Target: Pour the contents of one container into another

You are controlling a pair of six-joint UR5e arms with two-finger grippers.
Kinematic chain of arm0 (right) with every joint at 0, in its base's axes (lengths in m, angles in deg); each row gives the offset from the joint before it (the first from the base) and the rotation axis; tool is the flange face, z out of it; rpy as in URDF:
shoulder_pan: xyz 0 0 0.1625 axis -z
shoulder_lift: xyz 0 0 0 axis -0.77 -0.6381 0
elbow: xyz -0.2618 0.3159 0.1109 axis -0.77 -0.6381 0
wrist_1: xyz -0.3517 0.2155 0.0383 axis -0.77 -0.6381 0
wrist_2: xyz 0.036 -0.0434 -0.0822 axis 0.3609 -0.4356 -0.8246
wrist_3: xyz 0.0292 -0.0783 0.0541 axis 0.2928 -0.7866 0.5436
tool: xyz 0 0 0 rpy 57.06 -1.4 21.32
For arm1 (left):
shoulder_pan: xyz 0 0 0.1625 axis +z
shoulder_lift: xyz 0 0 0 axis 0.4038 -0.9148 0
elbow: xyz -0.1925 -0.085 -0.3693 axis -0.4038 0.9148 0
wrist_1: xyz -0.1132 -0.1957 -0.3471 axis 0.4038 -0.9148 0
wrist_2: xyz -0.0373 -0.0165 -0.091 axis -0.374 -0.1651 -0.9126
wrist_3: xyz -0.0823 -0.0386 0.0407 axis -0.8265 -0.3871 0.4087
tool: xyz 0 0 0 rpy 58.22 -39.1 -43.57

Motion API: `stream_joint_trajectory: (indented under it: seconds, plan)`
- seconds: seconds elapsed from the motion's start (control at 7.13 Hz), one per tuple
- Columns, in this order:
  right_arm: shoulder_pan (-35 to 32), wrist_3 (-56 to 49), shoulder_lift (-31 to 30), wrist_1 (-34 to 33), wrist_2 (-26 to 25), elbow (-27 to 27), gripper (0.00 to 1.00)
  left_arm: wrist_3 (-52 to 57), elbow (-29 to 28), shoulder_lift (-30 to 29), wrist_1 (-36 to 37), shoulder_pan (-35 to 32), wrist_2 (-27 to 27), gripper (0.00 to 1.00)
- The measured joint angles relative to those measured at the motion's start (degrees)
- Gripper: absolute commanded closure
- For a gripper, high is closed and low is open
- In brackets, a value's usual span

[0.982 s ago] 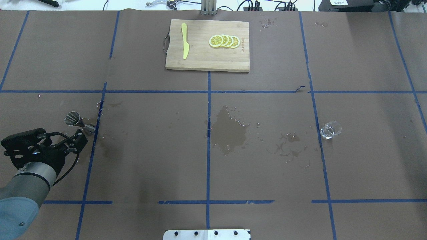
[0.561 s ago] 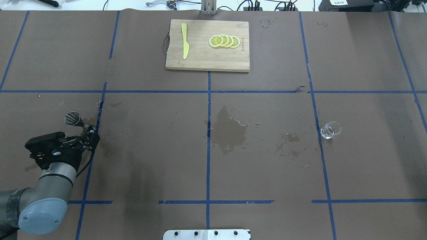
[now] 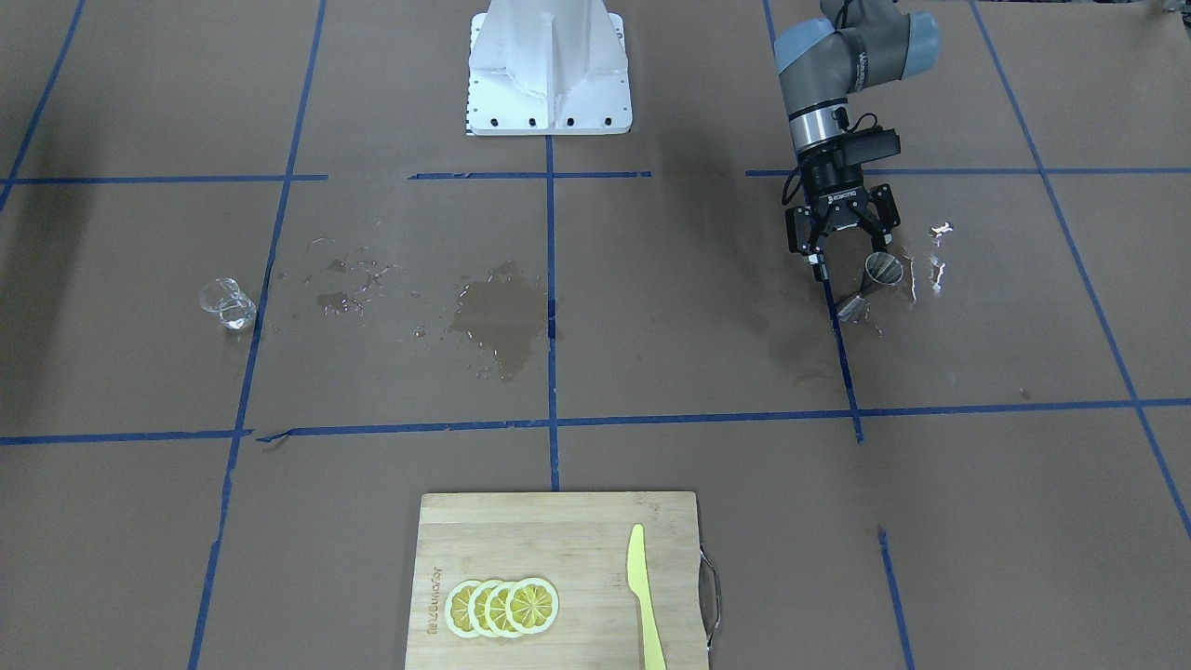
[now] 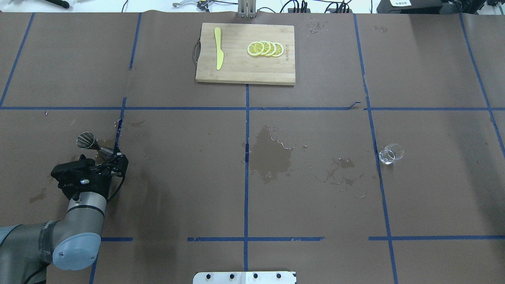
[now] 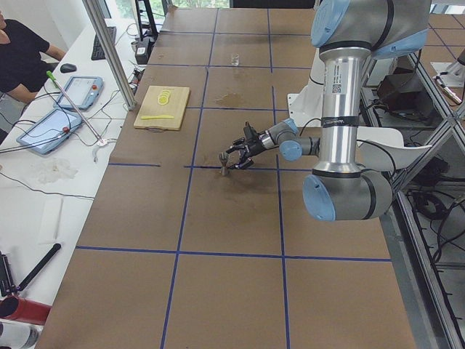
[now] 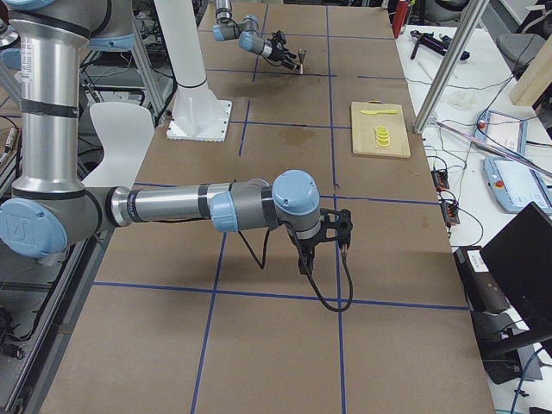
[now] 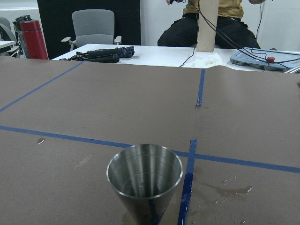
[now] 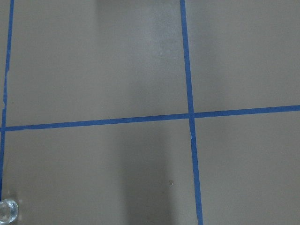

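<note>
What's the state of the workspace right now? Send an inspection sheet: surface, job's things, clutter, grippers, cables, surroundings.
Surface: brown paper table with a blue tape grid; wet patch near the centre, smaller splashes beside it.
Job's things: metal cup upright on the robot's left side; clear glass on its right side, far from the cup.
Clutter: cutting board at the far edge, carrying a yellow knife and lemon slices.
Grippers: left gripper open, beside the cup, not holding it; right gripper over bare paper, jaws open.
Cables: black cable hangs in a loop from the right wrist.
Surroundings: person seated at the side bench, tablets on it.
</note>
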Motion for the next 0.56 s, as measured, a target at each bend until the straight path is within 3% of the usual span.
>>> stream_joint_trajectory:
  seconds: [0.56]
  plan:
    - [0.1,0.0,0.0,0.0,0.0,-0.1,0.0,0.2,-1.9,-0.5,0.0,-1.1,0.1,0.07]
